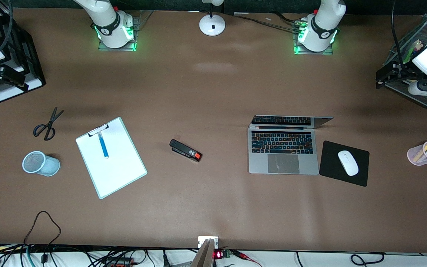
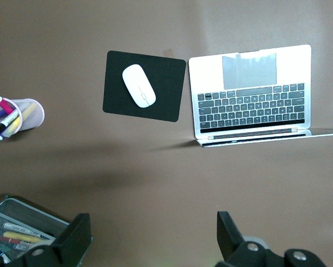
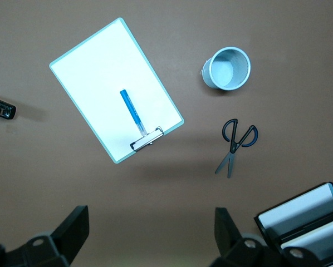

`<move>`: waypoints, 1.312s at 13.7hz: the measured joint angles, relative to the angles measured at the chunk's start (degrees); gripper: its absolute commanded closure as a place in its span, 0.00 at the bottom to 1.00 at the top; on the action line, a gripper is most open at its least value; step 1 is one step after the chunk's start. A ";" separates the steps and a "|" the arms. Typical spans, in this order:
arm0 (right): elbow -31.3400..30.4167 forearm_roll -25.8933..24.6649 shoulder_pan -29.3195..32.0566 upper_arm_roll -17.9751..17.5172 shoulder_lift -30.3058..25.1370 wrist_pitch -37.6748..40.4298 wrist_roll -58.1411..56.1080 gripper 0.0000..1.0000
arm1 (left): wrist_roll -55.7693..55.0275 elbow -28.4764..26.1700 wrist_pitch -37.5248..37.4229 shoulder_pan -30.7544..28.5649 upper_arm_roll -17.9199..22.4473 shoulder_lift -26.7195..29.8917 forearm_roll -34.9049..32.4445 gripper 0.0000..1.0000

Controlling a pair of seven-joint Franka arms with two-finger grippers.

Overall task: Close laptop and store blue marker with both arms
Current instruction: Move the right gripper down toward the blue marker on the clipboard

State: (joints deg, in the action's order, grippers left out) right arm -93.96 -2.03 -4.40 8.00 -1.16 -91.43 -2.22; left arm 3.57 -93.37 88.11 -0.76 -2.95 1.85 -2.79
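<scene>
The laptop (image 1: 283, 155) stands open on the table toward the left arm's end, its lid (image 1: 291, 120) tilted back away from the keyboard; it also shows in the left wrist view (image 2: 250, 92). The blue marker (image 1: 103, 145) lies on a white clipboard (image 1: 111, 167) toward the right arm's end, and appears again in the right wrist view (image 3: 132, 113). My left gripper (image 2: 153, 225) hangs open and empty high over bare table by the mesh tray (image 2: 21, 228). My right gripper (image 3: 151, 219) is open and empty too, high over bare table near the scissors (image 3: 235, 143).
A black mouse pad (image 1: 332, 174) with a white mouse (image 1: 348, 162) lies beside the laptop. A pen cup (image 1: 426, 152) stands at the left arm's end. A stapler (image 1: 185, 150) is mid-table. A pale blue mesh cup (image 1: 40, 163) and a black file tray (image 1: 13, 74) are at the right arm's end.
</scene>
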 measured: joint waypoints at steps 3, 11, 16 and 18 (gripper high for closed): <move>-0.53 0.32 -0.64 -0.17 1.21 -0.40 0.00 0.00 | 0.00 0.01 0.00 0.00 0.00 -0.01 0.00 0.00; 0.39 0.41 -5.06 -0.52 11.78 -4.77 0.00 0.00 | -0.10 0.47 0.00 0.28 -0.19 -0.08 0.00 0.00; 1.59 0.45 -7.22 -0.57 19.59 -10.63 -1.34 0.00 | -0.13 0.57 -0.66 0.45 -0.23 -0.20 0.47 0.00; 1.66 0.45 -7.21 -0.55 22.31 -12.96 -2.24 0.00 | -0.13 0.58 -0.74 0.56 -0.24 -0.55 1.64 0.00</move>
State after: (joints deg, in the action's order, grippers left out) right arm -92.30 -1.58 -11.61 7.45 21.15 -104.39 -4.46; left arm 3.44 -92.79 87.36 -0.21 -3.19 1.30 -1.15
